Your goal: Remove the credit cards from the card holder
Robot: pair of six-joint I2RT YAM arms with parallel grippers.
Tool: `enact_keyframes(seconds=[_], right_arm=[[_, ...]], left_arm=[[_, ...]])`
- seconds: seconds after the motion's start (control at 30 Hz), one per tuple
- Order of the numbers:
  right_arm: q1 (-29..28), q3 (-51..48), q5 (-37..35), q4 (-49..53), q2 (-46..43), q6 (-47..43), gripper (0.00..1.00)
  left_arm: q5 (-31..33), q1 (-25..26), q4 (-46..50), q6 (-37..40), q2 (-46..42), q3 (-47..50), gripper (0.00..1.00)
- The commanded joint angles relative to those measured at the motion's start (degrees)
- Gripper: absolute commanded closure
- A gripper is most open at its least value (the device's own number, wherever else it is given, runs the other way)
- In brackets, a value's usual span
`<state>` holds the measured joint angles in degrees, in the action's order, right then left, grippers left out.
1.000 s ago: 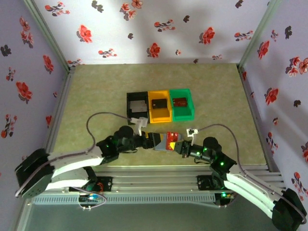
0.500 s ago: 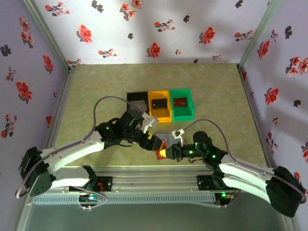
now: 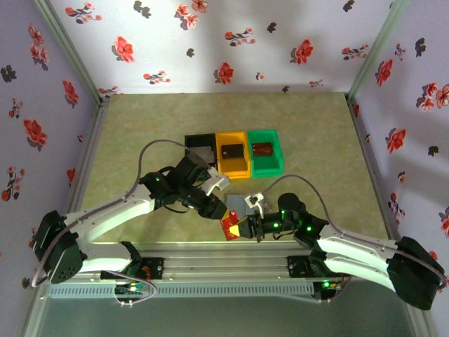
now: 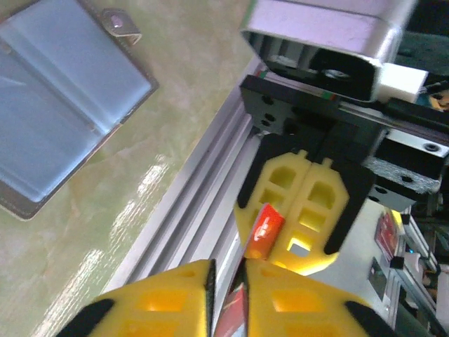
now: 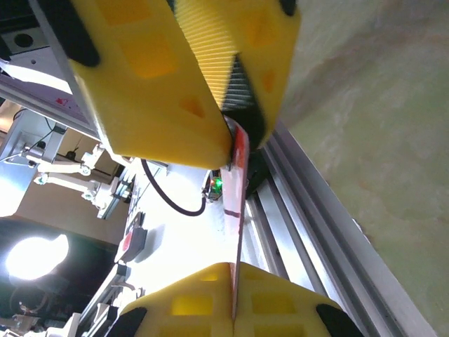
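The left gripper (image 3: 226, 219) is closing on 1 credit card (image 3: 230, 226) held by the right gripper at the table's (image 3: 140, 140) near edge. The card holder (image 3: 238, 205) lies open behind, 3 bins (image 3: 232, 153) beyond.

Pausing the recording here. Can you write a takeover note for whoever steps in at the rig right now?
Left gripper: closing on one end of the red card, in mid-air.
Right gripper: shut on the same card's other end, so this is a handover that is not yet finished.
Card holder: lies open on the table, and the pockets in view look empty.
Done: binned cards, one each in the black bin, orange bin and green bin.
Left: right gripper lets go, left gripper puts the red card down, then check the holder for more.
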<state>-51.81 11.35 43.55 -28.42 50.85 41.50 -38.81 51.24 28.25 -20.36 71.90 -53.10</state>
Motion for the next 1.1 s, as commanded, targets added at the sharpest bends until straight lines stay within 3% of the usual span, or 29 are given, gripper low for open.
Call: enact_keyframes(seconds=[0.0,0.07,0.27,0.53,0.63,0.93,1.07], right_arm=[[-0.61,1.78,1.12,-1.22,-0.1,-1.94,1.0],[-0.58,1.77,0.97,-0.99,-0.6,-2.08,1.0],[-0.64,2.18,-1.07,2.34,-2.66,-3.41,0.98],[-0.57,2.27,-3.91,6.39,-5.18,-4.26,0.66],[-0.64,1.96,-5.39,7.85,-6.37,-4.6,0.62],[-0.46,2.36,-13.59,17.28,-12.79,-7.26,0.3],[-0.17,1.83,-18.54,21.88,-18.67,-7.87,0.17]], left_arm=[[-5.05,-0.35,-2.04,-0.12,-0.36,0.66,0.9],[-5.88,-0.35,-2.23,-0.03,-0.44,0.98,0.99],[-8.54,-0.4,-3.87,-0.88,-1.43,2.12,1.0],[-9.62,-1.0,-5.29,-1.6,-2.95,2.83,1.0],[-9.77,-1.73,-5.95,-2.2,-4.04,3.22,1.0],[-9.92,-5.26,-7.8,-4.22,-6.81,4.65,1.0],[-6.55,-6.58,-8.8,-5.67,-7.97,5.45,1.0]])
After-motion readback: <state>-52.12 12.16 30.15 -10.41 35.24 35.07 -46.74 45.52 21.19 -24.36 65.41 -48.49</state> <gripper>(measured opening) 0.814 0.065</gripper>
